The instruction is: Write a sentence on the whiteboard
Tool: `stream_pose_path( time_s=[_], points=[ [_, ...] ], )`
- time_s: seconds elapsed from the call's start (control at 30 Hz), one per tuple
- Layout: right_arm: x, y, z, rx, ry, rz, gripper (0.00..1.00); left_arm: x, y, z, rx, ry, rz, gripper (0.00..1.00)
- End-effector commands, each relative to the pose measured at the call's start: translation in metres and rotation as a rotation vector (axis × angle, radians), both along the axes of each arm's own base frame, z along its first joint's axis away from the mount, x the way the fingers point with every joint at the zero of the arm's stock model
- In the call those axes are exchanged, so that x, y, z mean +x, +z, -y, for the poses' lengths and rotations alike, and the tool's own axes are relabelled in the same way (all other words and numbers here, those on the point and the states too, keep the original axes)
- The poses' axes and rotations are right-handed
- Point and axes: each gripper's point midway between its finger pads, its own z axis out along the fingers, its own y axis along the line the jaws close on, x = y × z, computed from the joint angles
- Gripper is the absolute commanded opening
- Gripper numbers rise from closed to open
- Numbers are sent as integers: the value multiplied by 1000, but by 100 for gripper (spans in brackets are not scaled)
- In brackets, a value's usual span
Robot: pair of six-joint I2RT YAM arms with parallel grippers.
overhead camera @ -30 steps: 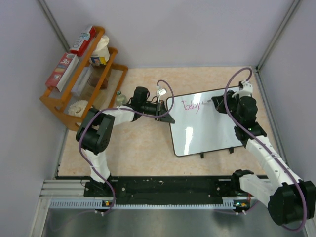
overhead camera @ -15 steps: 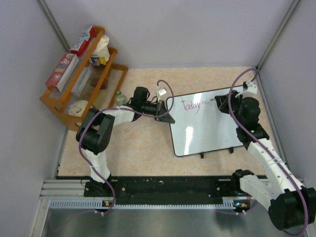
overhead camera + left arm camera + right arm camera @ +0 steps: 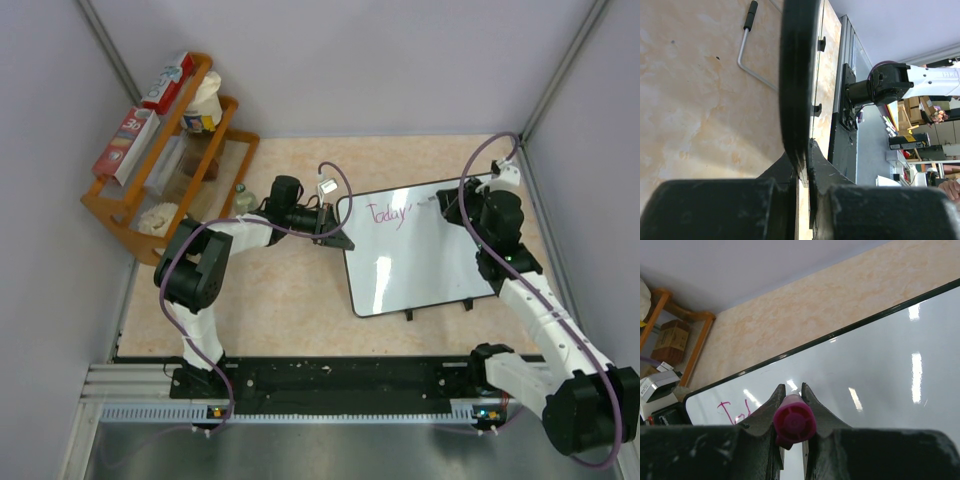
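Beige marbled tabletop (image 3: 290, 300) carries a wooden rack (image 3: 110, 215) of boxes at its far left corner. The whiteboard (image 3: 420, 270) sits askew toward the far right, with short black feet along its near edge. Left fingers (image 3: 340, 236) pinch the board's black frame partway along its left edge. Right fingers (image 3: 450, 209), over the board's far edge, are clamped on a magenta marker (image 3: 794, 422), its butt end facing the wrist camera; whether the tip touches cannot be told. The sentence (image 3: 387, 213) reads only "Today'" in thin pink cursive near the board's far left corner.
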Motion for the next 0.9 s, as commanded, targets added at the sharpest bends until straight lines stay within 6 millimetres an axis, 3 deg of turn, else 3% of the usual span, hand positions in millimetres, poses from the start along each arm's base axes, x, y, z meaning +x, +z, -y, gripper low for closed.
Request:
stream_pose_path(
  time_s=[0.0, 0.6, 0.87],
  points=[
    [10, 24, 5, -2, -25, 56, 0, -22, -18, -2, 25, -60, 0, 0],
    [0, 2, -6, -4, 49, 12, 0, -21, -18, -2, 26, -60, 2, 0],
    [-7, -12, 0, -30, 27, -15, 0, -21, -19, -2, 29, -58, -2, 0]
  ],
)
